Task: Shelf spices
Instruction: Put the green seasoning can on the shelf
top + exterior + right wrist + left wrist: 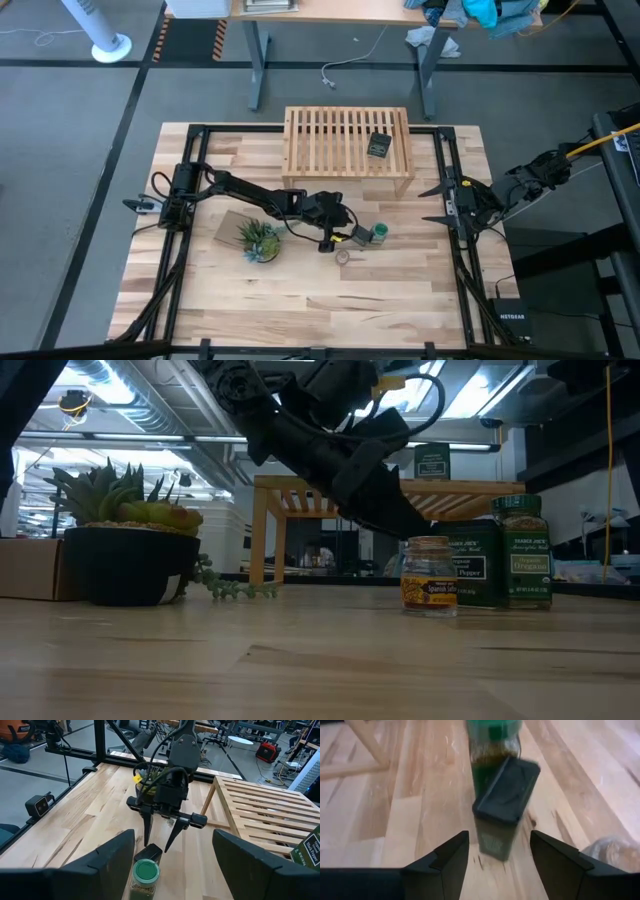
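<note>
My left hand (499,851) stands open and empty around the dark tin (504,810), which could topple into the green-capped jar (145,876) just behind it if a fingertip clips it

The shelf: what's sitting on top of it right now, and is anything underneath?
One dark tin with a pale label sits on the shelf, toward its right end. From above, the slats cover what lies beneath; the low view shows only open space between its legs there.
</note>
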You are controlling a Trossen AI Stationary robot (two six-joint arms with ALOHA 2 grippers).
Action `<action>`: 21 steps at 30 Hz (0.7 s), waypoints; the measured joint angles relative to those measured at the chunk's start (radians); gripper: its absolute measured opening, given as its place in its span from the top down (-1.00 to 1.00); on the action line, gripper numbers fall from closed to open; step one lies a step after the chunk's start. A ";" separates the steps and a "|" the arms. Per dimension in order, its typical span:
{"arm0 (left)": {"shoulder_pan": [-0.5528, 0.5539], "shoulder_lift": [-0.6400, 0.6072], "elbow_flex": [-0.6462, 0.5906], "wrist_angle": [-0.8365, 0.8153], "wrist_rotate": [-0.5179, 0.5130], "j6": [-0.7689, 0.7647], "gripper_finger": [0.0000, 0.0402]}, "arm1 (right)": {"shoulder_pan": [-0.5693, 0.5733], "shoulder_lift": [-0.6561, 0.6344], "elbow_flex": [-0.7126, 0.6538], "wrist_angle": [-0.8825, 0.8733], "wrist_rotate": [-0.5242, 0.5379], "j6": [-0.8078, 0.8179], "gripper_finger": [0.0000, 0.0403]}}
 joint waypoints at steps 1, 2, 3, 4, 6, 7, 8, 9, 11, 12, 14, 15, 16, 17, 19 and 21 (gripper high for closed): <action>0.000 0.000 0.000 0.007 0.000 0.000 -0.02 | 0.000 0.000 0.000 0.000 0.000 0.000 -0.36; 0.000 0.001 0.000 0.018 0.000 0.001 -0.02 | 0.000 0.000 0.000 0.000 0.000 0.000 -0.36; 0.001 0.004 0.000 0.033 0.000 0.004 -0.02 | 0.000 0.000 0.000 0.000 0.000 0.000 -0.36; 0.001 0.006 0.000 0.040 0.002 0.005 -0.01 | 0.000 0.000 0.000 0.000 0.000 0.000 -0.36; 0.001 0.013 0.000 0.049 0.006 0.018 -0.01 | 0.000 0.000 0.000 0.000 0.000 0.000 -0.36; 0.001 0.016 0.001 0.051 0.006 0.027 -0.01 | 0.000 0.000 0.000 0.000 0.000 0.000 -0.36; 0.001 0.018 0.001 0.048 0.007 0.028 -0.01 | 0.000 0.000 0.000 0.000 0.000 0.000 -0.36; 0.001 0.020 0.000 0.049 0.007 0.027 -0.01 | 0.000 0.000 0.000 0.000 0.000 0.000 -0.36; 0.001 0.029 0.000 0.074 0.009 0.031 -0.01 | 0.000 0.000 0.000 0.000 0.000 0.000 -0.36; 0.001 0.030 0.001 0.085 0.015 0.033 -0.01 | 0.000 0.000 0.000 0.000 0.000 0.000 -0.36; 0.001 0.032 0.000 0.106 0.044 0.041 -0.01 | 0.000 0.000 0.000 0.000 0.000 0.000 -0.36; 0.001 0.032 0.000 0.112 0.055 0.052 -0.01 | 0.000 0.000 0.000 0.001 0.000 0.000 -0.36; 0.001 0.032 0.000 0.120 0.059 0.057 -0.01 | 0.000 0.000 0.000 0.000 0.000 0.000 -0.36; 0.001 0.032 0.001 0.126 0.060 0.056 -0.01 | 0.000 0.000 0.000 0.000 0.000 0.000 -0.36; 0.000 0.032 0.000 0.134 0.066 0.040 -0.01 | 0.000 0.000 0.000 0.001 0.000 0.000 -0.36; 0.001 0.032 0.000 0.142 0.089 0.034 -0.01 | 0.000 0.000 0.000 0.000 0.000 0.000 -0.36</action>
